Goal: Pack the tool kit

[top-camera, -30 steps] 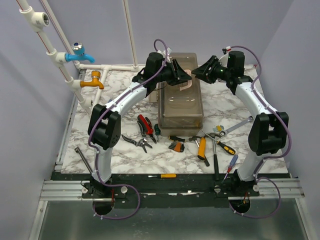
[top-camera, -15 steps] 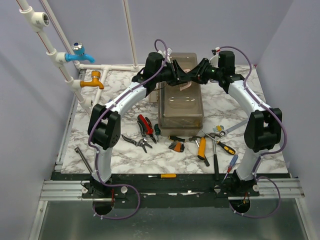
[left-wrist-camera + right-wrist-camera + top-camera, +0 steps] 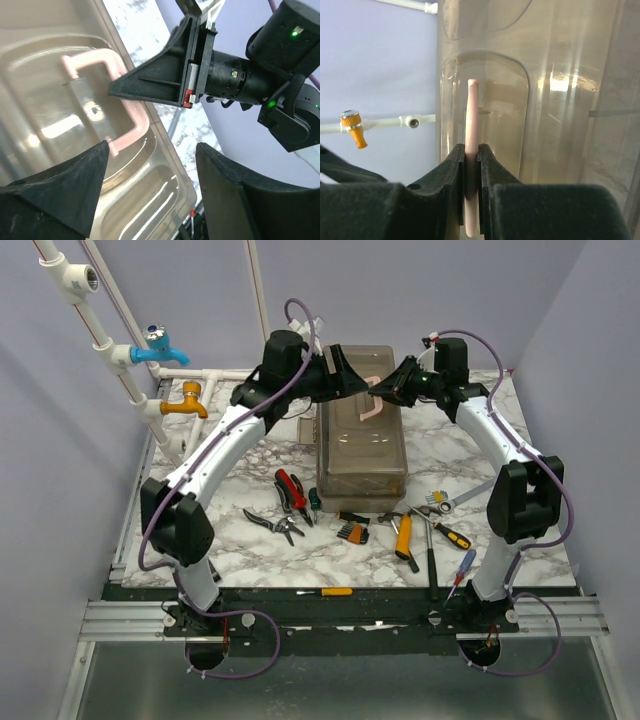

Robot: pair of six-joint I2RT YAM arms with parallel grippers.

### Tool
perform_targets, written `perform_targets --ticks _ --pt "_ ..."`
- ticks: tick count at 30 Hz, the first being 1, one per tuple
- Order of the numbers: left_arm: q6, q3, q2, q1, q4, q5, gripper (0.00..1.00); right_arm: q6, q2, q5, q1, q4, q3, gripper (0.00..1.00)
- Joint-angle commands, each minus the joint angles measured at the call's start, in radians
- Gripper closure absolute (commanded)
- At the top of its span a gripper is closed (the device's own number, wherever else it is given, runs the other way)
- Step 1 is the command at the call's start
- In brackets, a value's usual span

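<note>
While the right gripper [image 3: 380, 392] is pinching the pink handle [image 3: 371, 406] of the toolbox [image 3: 362, 490], the left gripper [image 3: 345, 380] is hanging open just beside it, over the left part of the smoky lid [image 3: 362, 445].

From the right wrist camera, the two fingers [image 3: 454, 165] of the right gripper [image 3: 471, 152] are pressing on both flat sides of the pink handle [image 3: 472, 115], so the jaws are standing almost closed, with only the thin handle between them. The handle is standing upright on the lid [image 3: 560, 100].

From the left wrist camera, the left gripper [image 3: 150, 147] is holding nothing. Its jaws are standing wide apart, and the pink handle [image 3: 134, 112] is showing beyond them without touching them. The right gripper [image 3: 150, 82] is reaching in from the other side.

The toolbox is sitting in the middle of the marble table [image 3: 230, 440], toward the far side, with its lid lying on top.

Small tools are lying on the table near the box:
- Red pliers [image 3: 290, 488] and grey pliers [image 3: 275, 523] are lying to its near left.
- Hex keys [image 3: 352, 531] are lying just near its front wall.
- A wrench [image 3: 470, 492] is lying to its near right.
- A yellow screwdriver [image 3: 325, 592] is lying at the near edge, well apart from the box.
</note>
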Motion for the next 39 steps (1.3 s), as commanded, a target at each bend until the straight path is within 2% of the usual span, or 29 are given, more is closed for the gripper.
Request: perform_targets --ticks 1,4,8,13,18,21,22,24,26,34,39 --pt "0.147 -0.055 -0.116 0.046 -0.153 -0.161 0.24 -0.041 -0.002 0.0 0.005 -0.046 0.096 0.97" --pt "0.158 -0.152 -0.168 0.082 -0.121 -0.191 0.2 -0.05 -0.007 0.01 0.005 -0.083 0.151 0.97" --pt "0.154 -0.25 -0.181 0.128 -0.098 -0.197 0.19 -0.06 -0.011 0.024 0.003 -0.123 0.214 0.97" --pt "0.151 -0.309 -0.151 0.161 -0.083 -0.195 0.19 -0.093 -0.021 0.056 -0.014 -0.18 0.259 0.97" --pt "0.162 -0.337 -0.128 0.164 -0.077 -0.205 0.21 -0.117 -0.054 0.06 -0.072 -0.19 0.219 0.97" --pt "0.166 -0.33 -0.106 0.162 -0.09 -0.199 0.27 -0.128 -0.066 0.057 -0.106 -0.191 0.191 0.97" --pt "0.163 -0.323 -0.093 0.162 -0.106 -0.199 0.35 -0.131 -0.067 0.053 -0.118 -0.191 0.183 0.97" --pt "0.165 -0.302 -0.064 0.161 -0.144 -0.197 0.44 -0.135 -0.069 0.048 -0.131 -0.189 0.169 0.97" --pt "0.169 -0.301 -0.047 0.156 -0.164 -0.202 0.46 -0.14 -0.069 0.045 -0.14 -0.185 0.16 0.97" --pt "0.172 -0.383 -0.063 0.137 -0.155 -0.201 0.43 -0.153 -0.064 0.044 -0.162 -0.177 0.144 0.97" --pt "0.165 -0.416 -0.067 0.131 -0.113 -0.133 0.41 -0.159 -0.067 0.06 -0.174 -0.173 0.126 0.97"
